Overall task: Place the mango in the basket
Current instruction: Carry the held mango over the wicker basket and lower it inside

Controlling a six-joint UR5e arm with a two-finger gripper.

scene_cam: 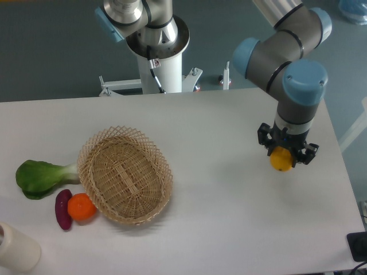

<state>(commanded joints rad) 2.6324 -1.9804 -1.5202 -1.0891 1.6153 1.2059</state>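
The mango (281, 160) is yellow-orange and sits between the fingers of my gripper (285, 156) at the right side of the table. The gripper points down and is shut on the mango; most of the fruit is hidden under the gripper body, and it is lifted off the table. The basket (125, 175) is a tan oval wicker basket, left of centre. It is empty and lies far to the left of the gripper.
A green leafy vegetable (39, 177), a small purple vegetable (62, 209) and a round deep-orange fruit (81, 207) lie just left of the basket. A white cylinder (16, 248) stands at the front left corner. The table's right edge is near the gripper.
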